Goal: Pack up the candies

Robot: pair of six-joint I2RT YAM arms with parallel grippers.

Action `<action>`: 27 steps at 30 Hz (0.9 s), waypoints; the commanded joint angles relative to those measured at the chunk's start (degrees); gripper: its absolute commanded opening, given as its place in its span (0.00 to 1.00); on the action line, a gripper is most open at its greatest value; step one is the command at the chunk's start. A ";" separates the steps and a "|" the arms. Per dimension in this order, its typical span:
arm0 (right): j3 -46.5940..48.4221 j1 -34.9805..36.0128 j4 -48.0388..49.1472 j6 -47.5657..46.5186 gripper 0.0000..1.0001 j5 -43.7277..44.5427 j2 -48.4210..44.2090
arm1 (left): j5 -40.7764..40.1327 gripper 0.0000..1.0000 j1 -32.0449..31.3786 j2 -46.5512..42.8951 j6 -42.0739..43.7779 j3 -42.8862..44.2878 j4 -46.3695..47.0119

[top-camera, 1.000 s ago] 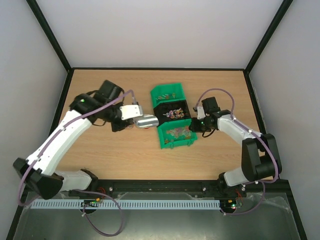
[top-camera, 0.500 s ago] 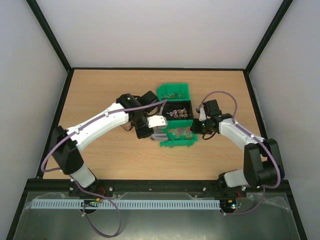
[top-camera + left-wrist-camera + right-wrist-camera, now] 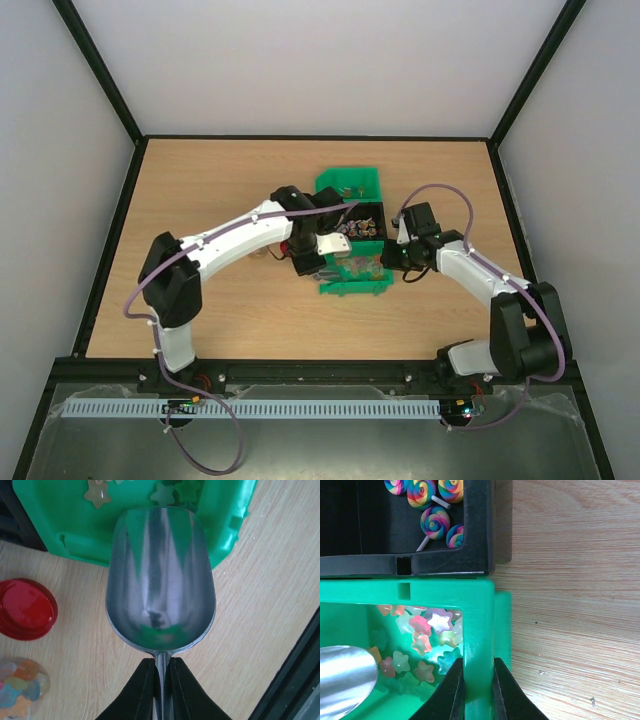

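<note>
The candies (image 3: pixel 427 635) are small pastel stars lying in the near green bin (image 3: pixel 479 605), which also shows in the top view (image 3: pixel 352 287). My right gripper (image 3: pixel 479 682) is shut on that bin's right wall; in the top view the gripper (image 3: pixel 393 258) sits at the bin's right side. My left gripper (image 3: pixel 161 662) is shut on the handle of a silver metal scoop (image 3: pixel 160 575). The scoop's bowl is empty, and its front lip reaches over the green bin's rim (image 3: pixel 75 535). A few candies (image 3: pixel 175 490) show just past the lip. The scoop's tip (image 3: pixel 345 680) shows inside the bin.
A black bin (image 3: pixel 475 530) holding swirl lollipops (image 3: pixel 435 520) adjoins the green bin, with another green bin (image 3: pixel 350 183) behind it. A red round lid (image 3: pixel 25 608) and a clear jar of candies (image 3: pixel 20 687) lie on the wood left of the scoop.
My left arm has swung right, carrying the scoop from the open table to the near green bin. The bins have shifted a little right. My right gripper stays on the bin wall.
</note>
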 commanded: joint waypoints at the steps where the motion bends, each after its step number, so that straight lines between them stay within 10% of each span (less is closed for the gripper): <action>1: 0.63 0.74 1.08 2.01 0.01 2.43 -1.58 | -1.02 0.02 -0.62 4.00 -2.17 4.30 -3.01; 27: 1.01 1.02 1.91 0.39 0.01 -1.21 -0.95 | -0.11 0.02 -1.64 11.15 -7.92 -0.59 11.76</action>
